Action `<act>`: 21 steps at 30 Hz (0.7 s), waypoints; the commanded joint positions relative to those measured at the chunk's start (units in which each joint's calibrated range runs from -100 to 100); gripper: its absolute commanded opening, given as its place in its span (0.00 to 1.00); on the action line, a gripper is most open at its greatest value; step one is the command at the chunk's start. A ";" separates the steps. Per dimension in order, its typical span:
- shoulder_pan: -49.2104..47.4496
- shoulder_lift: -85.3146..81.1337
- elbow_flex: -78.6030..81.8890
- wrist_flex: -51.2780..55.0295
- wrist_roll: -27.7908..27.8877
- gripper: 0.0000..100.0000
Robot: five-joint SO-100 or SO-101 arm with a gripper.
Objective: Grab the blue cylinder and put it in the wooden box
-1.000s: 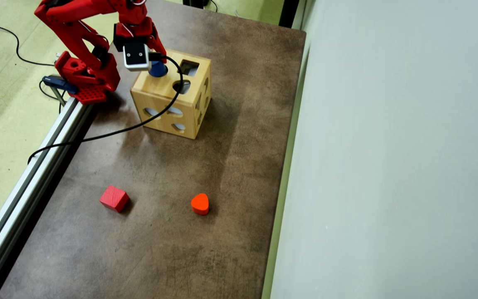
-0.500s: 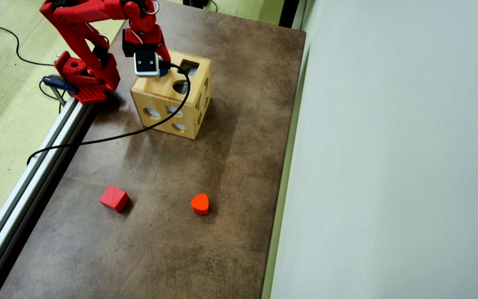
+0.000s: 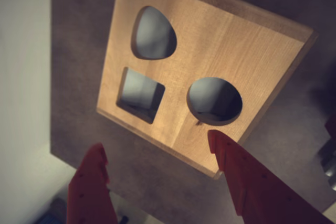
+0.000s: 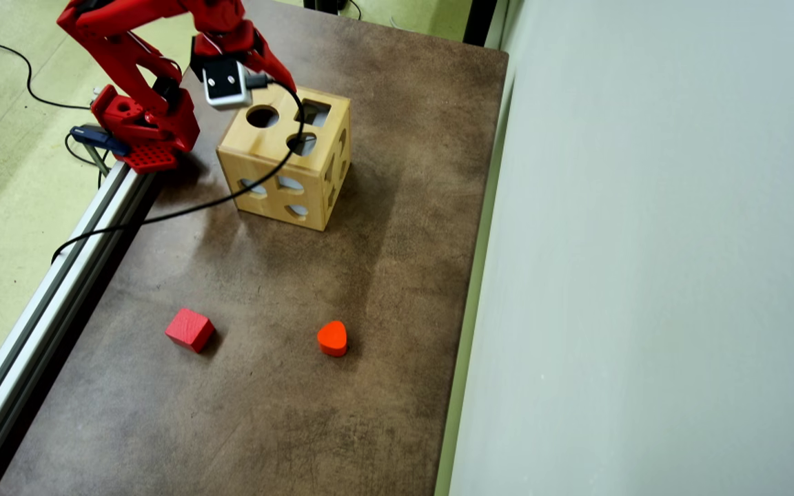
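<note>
The wooden box point(image 4: 285, 160) stands near the table's point(image 4: 383, 289) far end, just beside the arm's base, with broad bare tabletop in front. Its round, square and heart holes look dark; the blue cylinder shows in neither view. The gripper point(image 3: 157, 153) hovers above the box's edge, fingers point(image 3: 236, 166) spread, nothing between them. Red cube point(image 4: 190, 329) and heart block point(image 4: 332, 338) lie well apart
</note>
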 commanded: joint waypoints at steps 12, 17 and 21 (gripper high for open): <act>0.22 -21.87 -2.02 2.03 -6.89 0.03; 0.29 -29.17 -2.20 2.43 -6.89 0.02; 0.36 -34.61 -2.02 2.51 -6.84 0.02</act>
